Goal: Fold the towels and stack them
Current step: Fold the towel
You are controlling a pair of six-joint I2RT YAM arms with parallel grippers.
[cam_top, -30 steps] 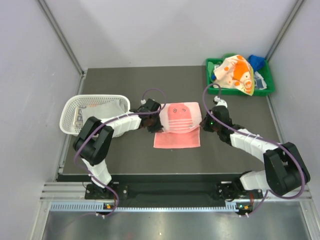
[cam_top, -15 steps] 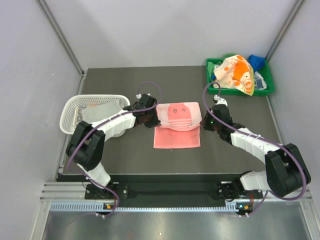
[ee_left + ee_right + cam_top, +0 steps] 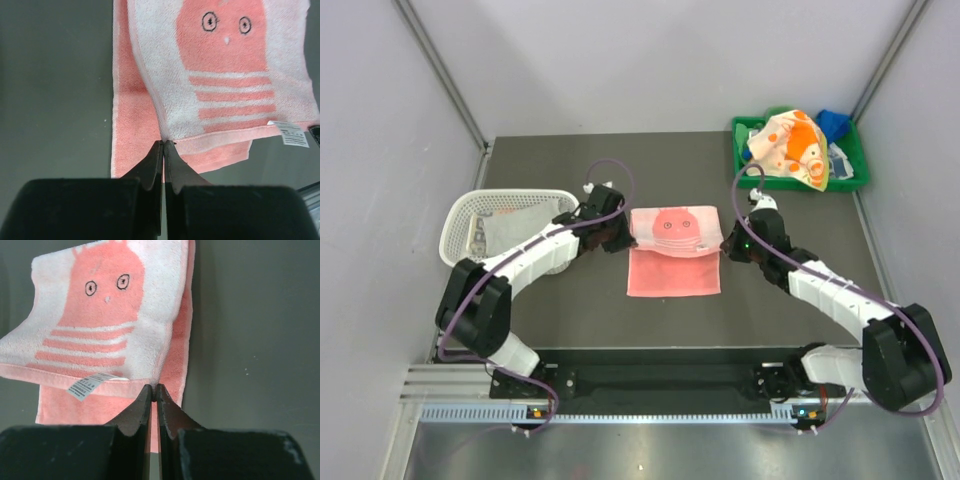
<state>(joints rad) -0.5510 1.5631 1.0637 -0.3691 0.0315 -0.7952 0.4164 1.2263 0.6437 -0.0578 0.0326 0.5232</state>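
Both arms have carried the pink towel's (image 3: 675,250) lifted flap farther from me; left fingers (image 3: 155,165) and right fingers (image 3: 137,412) each pinch a hem corner, towel lying mid surface (image 3: 570,300), fold only half done

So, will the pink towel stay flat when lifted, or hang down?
Probably floppy: the pink towel sags and folds between the left hand and the right hand. Likely light: two small corner pinches carry its raised part.

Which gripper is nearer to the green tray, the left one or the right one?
Right. The right gripper grips the pink towel at its right edge, towards the green tray. The left gripper grips its left edge, farther off.
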